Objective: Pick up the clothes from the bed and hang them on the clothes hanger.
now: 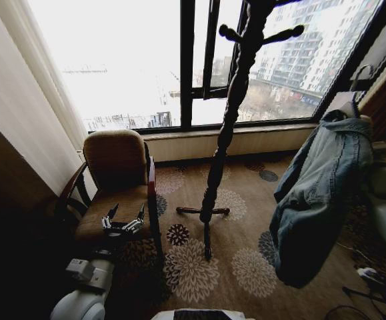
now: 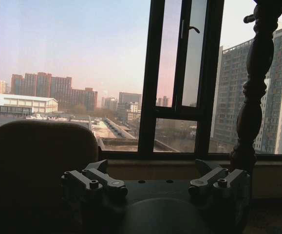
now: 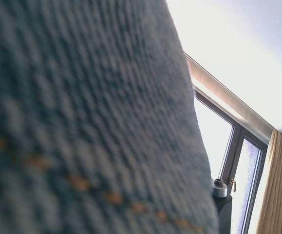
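The clothes, a light-blue denim jacket (image 1: 316,193), hang free of the floor at the right, bunched at the collar up where my right arm is. Denim (image 3: 82,122) presses close against the right wrist camera, and one fingertip (image 3: 219,189) of my right gripper peeks past its edge, shut on the cloth. My left gripper (image 1: 123,223) hovers open and empty over the armchair seat, its two fingers (image 2: 94,181) spread wide. The bed is out of view.
A tall dark wooden coat stand (image 1: 223,153) rises mid-room on the flowered carpet (image 1: 193,267), left of the jacket. A brown armchair (image 1: 116,160) sits at the left before the window (image 1: 139,67). Cables and a plug strip (image 1: 373,277) lie at the lower right.
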{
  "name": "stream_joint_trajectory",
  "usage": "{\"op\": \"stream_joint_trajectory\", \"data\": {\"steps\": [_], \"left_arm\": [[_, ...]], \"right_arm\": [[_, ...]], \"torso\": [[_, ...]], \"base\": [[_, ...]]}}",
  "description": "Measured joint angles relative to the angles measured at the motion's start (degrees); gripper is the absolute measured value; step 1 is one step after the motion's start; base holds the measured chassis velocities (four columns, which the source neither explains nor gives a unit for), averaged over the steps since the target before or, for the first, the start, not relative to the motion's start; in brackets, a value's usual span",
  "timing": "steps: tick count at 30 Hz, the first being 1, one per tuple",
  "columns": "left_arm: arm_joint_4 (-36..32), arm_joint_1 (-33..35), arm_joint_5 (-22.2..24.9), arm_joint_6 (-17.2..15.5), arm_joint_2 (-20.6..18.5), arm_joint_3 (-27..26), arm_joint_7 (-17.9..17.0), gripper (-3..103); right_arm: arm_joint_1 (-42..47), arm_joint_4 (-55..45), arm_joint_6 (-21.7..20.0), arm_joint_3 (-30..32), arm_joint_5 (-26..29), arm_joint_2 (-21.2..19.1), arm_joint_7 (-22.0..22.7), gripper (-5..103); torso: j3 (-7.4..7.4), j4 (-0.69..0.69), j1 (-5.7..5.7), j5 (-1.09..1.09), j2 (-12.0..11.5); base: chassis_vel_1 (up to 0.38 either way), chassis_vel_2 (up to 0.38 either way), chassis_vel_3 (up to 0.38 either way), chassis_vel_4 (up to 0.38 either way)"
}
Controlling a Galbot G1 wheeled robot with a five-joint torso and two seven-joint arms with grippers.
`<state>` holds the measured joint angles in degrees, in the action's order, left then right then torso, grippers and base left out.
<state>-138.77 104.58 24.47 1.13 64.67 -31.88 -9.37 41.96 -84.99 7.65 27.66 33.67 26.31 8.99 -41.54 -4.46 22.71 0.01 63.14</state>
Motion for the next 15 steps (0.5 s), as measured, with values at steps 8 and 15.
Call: {"op": "stream_joint_trajectory", "data": {"steps": [8,15], "left_arm": [[0.28,-0.11,-0.12,0.03,0.35,0.15,0.0,100],[0.29,0.62,-0.74,0.27,1.17,0.46,0.12,100]], "right_arm": [[-10.83,4.31,1.61,-11.45,1.18,-1.52,-2.21,13],[-15.77,7.17,2.92,-17.93,2.04,-1.76,-4.09,13]], "torso": [[0.01,0.0,0.0,-0.01,0.01],[0.0,0.0,0.0,-0.01,0.0]], "base": [[0.0,0.0,0.0,0.0],[0.0,0.0,0.0,0.0]]}}
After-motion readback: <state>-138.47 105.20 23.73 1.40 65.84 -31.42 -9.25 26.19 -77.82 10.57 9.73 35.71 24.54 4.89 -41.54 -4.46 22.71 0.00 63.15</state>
